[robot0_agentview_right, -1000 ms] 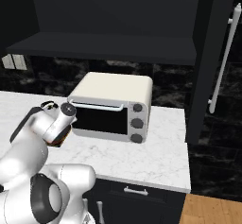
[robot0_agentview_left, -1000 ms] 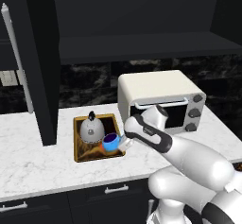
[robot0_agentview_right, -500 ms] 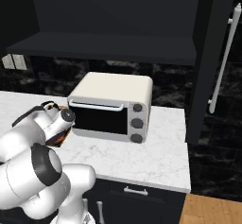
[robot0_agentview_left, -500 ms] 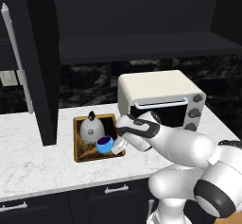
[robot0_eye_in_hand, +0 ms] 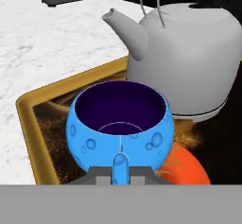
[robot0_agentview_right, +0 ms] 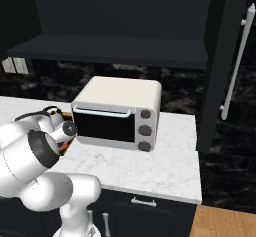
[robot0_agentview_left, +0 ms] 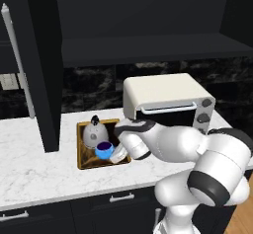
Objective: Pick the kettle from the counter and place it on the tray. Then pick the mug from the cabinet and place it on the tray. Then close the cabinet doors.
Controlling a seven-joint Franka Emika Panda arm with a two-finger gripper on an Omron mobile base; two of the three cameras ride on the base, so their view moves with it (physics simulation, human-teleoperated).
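White marble counter [robot0_agentview_left: 34, 164] carries the tray [robot0_agentview_left: 83, 163]; gripper [robot0_eye_in_hand: 120, 170] seems narrowly clamped on the mug [robot0_eye_in_hand: 119, 126] just beside the kettle [robot0_eye_in_hand: 189, 53]. Releasing crooked could knock them together.

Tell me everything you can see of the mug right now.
The mug is small, round and bright blue with darker bubble-like spots, glossy like glazed ceramic, and dark purple inside; it looks empty. It stands upright, mouth up, over the near part of the tray, just in front of the kettle; whether they touch, or whether the mug's base is down on the tray, I cannot tell. Its handle faces the gripper, whose jaws are shut on it.
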